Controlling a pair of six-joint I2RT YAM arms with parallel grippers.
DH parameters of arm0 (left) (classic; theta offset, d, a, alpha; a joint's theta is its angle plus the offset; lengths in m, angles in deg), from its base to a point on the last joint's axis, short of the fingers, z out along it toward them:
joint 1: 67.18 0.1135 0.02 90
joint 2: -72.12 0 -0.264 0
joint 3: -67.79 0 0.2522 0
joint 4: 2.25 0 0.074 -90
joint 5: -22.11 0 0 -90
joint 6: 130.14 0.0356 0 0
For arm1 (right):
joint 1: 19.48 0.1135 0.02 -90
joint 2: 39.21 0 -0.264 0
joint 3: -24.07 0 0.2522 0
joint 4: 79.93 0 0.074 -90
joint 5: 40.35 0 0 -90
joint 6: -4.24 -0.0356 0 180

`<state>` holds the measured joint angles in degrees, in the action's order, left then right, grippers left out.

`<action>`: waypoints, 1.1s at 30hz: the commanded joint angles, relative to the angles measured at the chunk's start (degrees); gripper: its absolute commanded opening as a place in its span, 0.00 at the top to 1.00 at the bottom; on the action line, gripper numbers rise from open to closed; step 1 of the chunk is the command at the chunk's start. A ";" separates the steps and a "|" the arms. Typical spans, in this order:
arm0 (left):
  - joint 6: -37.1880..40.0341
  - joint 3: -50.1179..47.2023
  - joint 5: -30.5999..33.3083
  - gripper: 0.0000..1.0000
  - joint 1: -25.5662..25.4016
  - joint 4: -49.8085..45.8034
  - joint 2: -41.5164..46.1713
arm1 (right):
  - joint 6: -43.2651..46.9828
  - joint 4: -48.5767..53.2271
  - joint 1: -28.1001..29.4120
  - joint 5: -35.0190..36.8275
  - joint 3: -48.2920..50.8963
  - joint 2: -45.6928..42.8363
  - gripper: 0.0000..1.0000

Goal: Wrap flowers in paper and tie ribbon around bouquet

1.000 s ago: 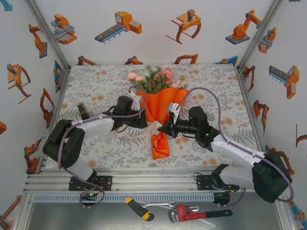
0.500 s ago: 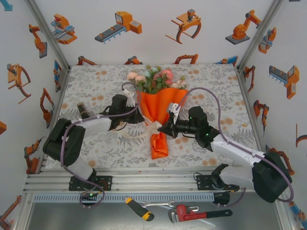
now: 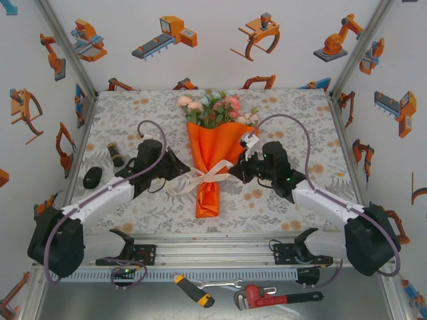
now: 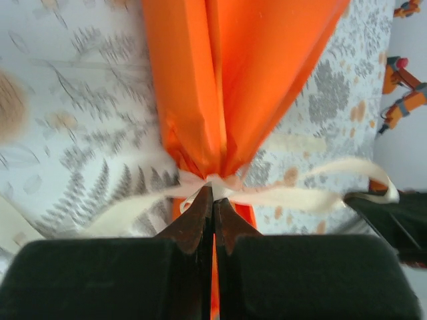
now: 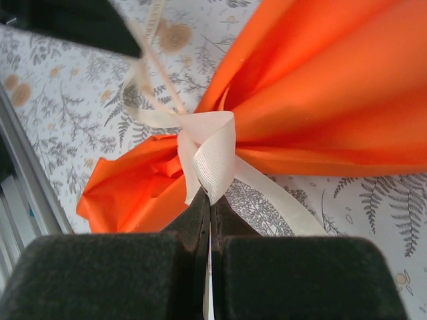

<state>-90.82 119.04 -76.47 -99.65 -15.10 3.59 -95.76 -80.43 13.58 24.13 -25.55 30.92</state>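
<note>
orange paper [image 3: 215, 148] tapers, pinched by cream ribbon [image 3: 202, 176], seemingly knotted.

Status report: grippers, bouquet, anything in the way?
Left gripper, right gripper: jaws shut on ribbon. Ribbon wrapped round bouquet neck. Two dark items far left, apart.

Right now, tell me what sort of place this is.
Probably a robot lab's enclosed test cell, not a flower shop: white walls covered in robot stickers, an aluminium mounting rail, and a pipe wrench and screwdriver lying at the near edge.
</note>
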 commanded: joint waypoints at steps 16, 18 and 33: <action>-16.05 8.37 25.87 0.74 -32.47 1.40 -2.04 | -11.80 -2.00 -0.80 4.20 -4.66 5.52 1.00; -7.12 9.45 25.81 0.65 -34.28 3.30 -4.81 | -11.88 -1.95 -0.98 3.90 -4.66 5.45 1.00; 13.66 9.02 33.14 0.45 -26.65 -6.12 6.40 | -9.95 -1.75 -1.25 -0.92 -4.75 3.41 1.00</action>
<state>-77.38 126.47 -47.40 -131.39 -12.48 9.49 -106.78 -81.42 12.53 25.95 -28.76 35.71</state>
